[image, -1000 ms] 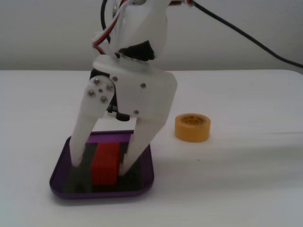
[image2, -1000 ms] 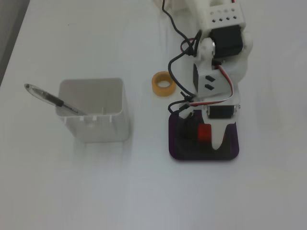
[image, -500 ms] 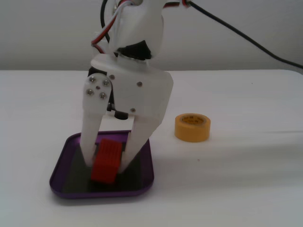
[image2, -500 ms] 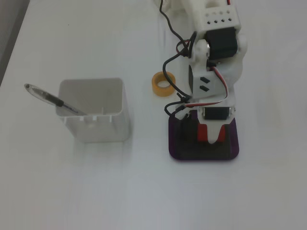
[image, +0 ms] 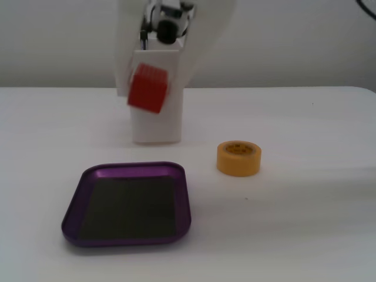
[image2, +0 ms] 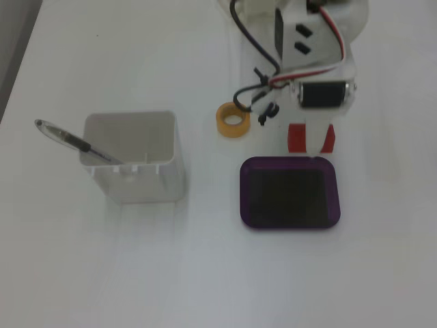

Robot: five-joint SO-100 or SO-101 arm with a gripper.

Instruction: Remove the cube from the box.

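The red cube (image: 147,88) hangs in the air, tilted, well above the table with my gripper (image: 149,93) shut on it. From above, the cube (image2: 295,137) shows on both sides of the upper white finger (image2: 312,137), and my gripper (image2: 311,145) sits just past the far rim of the box. The purple box (image: 126,170) lies flat on the white table with its dark floor bare; from above, the box (image2: 243,195) is right of centre. The gripper's second finger is hidden under the cube there.
A yellow tape roll (image: 238,157) lies right of the box, and is seen as the roll (image2: 232,120) from above. A tall white container (image2: 134,158) with a pen (image2: 72,140) leaning out stands at the left. The arm's cables (image2: 256,65) hang near the roll.
The gripper has closed on the cube inside the box, tilting it, then lifted it up and out. The box now holds nothing.
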